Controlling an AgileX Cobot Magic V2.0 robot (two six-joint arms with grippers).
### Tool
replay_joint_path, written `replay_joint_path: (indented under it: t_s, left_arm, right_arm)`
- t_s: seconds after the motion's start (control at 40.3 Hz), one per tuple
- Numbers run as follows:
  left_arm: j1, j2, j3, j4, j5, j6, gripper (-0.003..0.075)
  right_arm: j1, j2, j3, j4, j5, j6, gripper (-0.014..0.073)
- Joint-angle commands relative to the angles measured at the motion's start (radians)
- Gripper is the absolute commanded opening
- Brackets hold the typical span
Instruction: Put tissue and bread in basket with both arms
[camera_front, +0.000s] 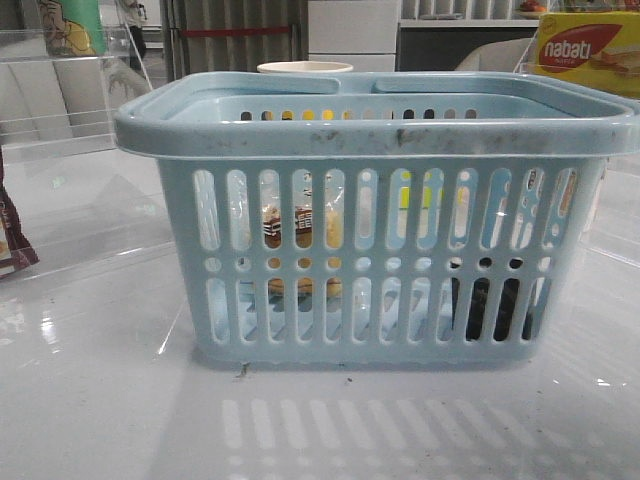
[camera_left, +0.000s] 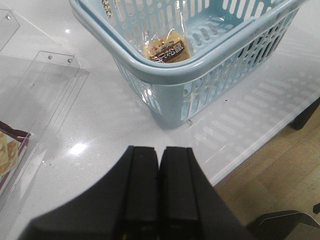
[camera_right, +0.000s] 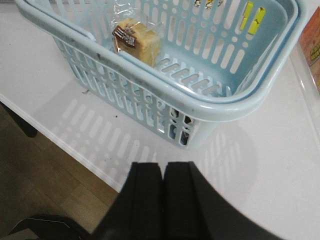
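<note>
Both grippers are pressed closed with nothing in them, the left gripper (camera_left: 158, 190) and right gripper (camera_right: 162, 200) each hanging over the worktop (camera_front: 100, 400) edge, short of a near corner of the light-blue basket (camera_front: 370, 130). Ahead of them, inside it, lies the bread (camera_right: 136, 41), and the dark tissue (camera_front: 495, 310) shows through the front slots. With both apparently in, the step in hand looks like retreat: stay closed and clear of the rim.

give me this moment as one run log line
bread: in basket | tissue: dark block seen through slots, in basket | left fingers: shut, empty | right fingers: shut, empty
</note>
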Motion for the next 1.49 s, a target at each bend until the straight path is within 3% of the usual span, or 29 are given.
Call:
replay_joint_path:
  t_s: [0.0,0.372,0.62,0.744,0.992,1.24,1.463]
  left_arm:
    - [-0.002,0.001,-0.027,-0.002,-0.079,-0.009,0.0092]
    - [0.005,-0.026,-0.027,-0.004,-0.078,-0.009,0.0092]
    - [0.151,-0.127,-0.014,-0.023,-0.092,-0.009,0.0092]
    - [0.257,-0.220,0.076,-0.049,-0.254,-0.009,0.0092]
    - [0.428,-0.470,0.425,-0.064,-0.616,-0.009,0.0092]
    - [0.564,-0.703,0.684,-0.126,-0.729,-0.011,0.0092]
    - [0.587,-0.692,0.735,-0.168,-0.763,-0.011,0.0092]
  right_arm:
    - [-0.002,-0.001,-0.025,0.001,-0.062,0.002,0.0056]
    - [-0.002,-0.001,-0.025,0.001,-0.062,0.002,0.0056]
    - [-0.002,-0.001,-0.025,0.001,-0.061,0.002,0.0056]
    - [-0.002,-0.001,-0.025,0.001,-0.061,0.002,0.0056]
    - [-0.002,-0.001,-0.025,0.001,-0.061,0.002,0.0056]
    - [-0.002,-0.001,-0.025,0.001,-0.061,0.002,0.0056]
    - [-0.002,-0.001,-0.025,0.001,-0.059,0.002,0.0056]
